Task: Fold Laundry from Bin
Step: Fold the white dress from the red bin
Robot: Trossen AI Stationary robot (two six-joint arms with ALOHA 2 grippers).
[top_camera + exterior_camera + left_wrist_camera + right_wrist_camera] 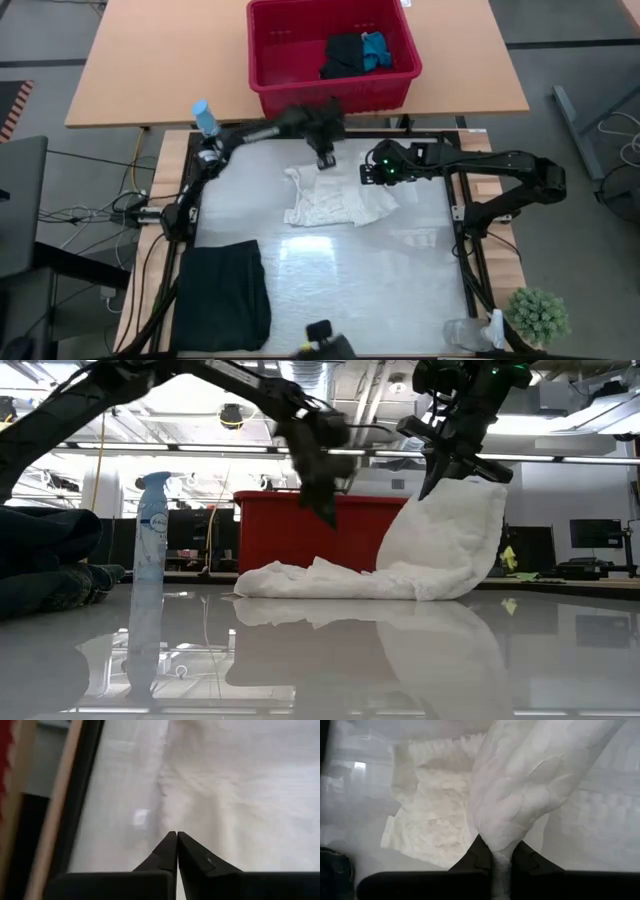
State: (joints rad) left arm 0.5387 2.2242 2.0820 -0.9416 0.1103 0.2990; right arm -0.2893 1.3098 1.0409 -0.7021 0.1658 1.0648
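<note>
Lifting one edge of the white garment [330, 200] off the worktop [330, 290], right end effector [501, 851] is clamped on it, likely to spread it for folding. Left end effector [176, 836], closed and empty, hovers between garment and red bin [290, 95].

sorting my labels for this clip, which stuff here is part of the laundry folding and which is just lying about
Part of the job:
- white crinkled garment, one edge lifted by the right gripper
- folded black garment on the table
- red bin with black cloth and blue cloth
- left gripper, fingers shut, empty

Lying about:
- spray bottle
- small potted plant
</note>
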